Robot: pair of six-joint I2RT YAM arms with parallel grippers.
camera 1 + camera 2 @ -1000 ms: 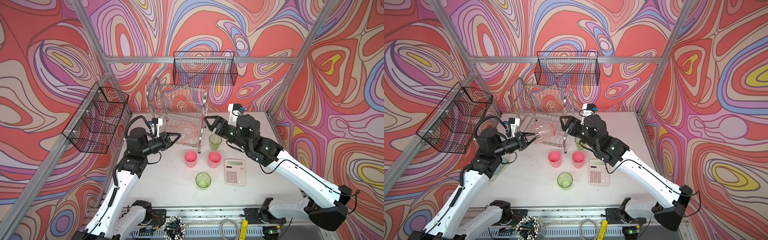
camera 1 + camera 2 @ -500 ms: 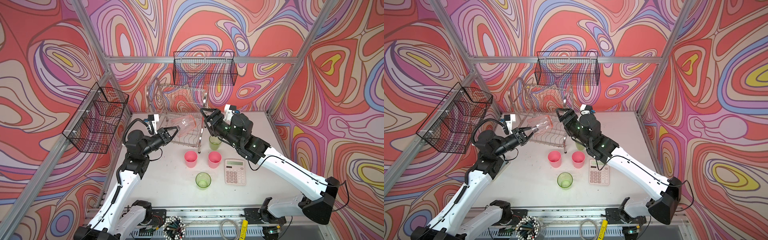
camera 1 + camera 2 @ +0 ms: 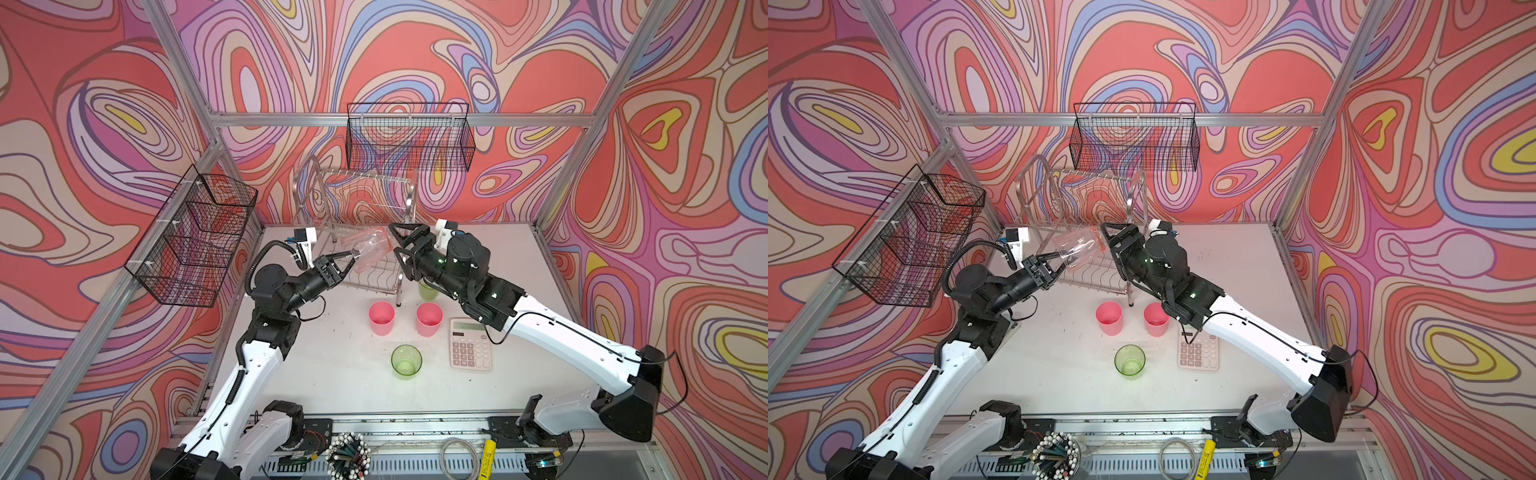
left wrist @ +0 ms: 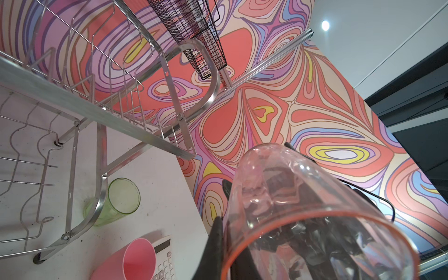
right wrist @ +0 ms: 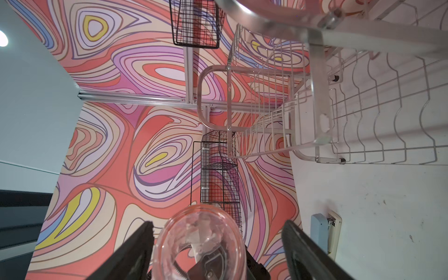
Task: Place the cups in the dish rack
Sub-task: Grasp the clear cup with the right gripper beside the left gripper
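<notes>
1. Top views, both: clear cup (image 3: 368, 249) (image 3: 1077, 249) up in the air, tipped onto its side, just in front of the lower tier of the dish rack (image 3: 410, 208), not yet in it. Pinched at the rim by the left end effector (image 3: 352, 253) (image 3: 1061, 257), jaws together on the thin wall. Met from the opposite side by the right end effector (image 3: 392, 237) (image 3: 1108, 237), jaws spread wide around the cup's base. Probably a hand-over. Main danger: a drop onto the table (image 3: 332, 374), from release on the left ahead of a firm squeeze on the right. Second danger: a knock against the rack's front post, just beside the right end effector. Left arm bent at the elbow, forearm angled up and forward; right arm stretched across toward the middle, passing over the far green cup (image 3: 428, 291). Standing upright on the table: pink cups (image 3: 381, 318), near green cup (image 3: 406, 361), beside a calculator (image 3: 471, 345).
2. Left wrist: mouth of the clear cup (image 4: 315, 194) close to the lens, one black finger (image 4: 215, 247) outside the wall, its partner hard to make out through the plastic. Single-edge pinch only, so likely swivel or slip under any sideways nudge.
3. Right wrist: base of the clear cup (image 5: 198, 242) between two black fingers (image 5: 135, 252), close beside one, a clear gap to the other; nothing clamped. Off-centre closing likely to shove the cup against the left pinch and twist it loose. No cup seen in the dish rack (image 5: 320, 97) behind.
</notes>
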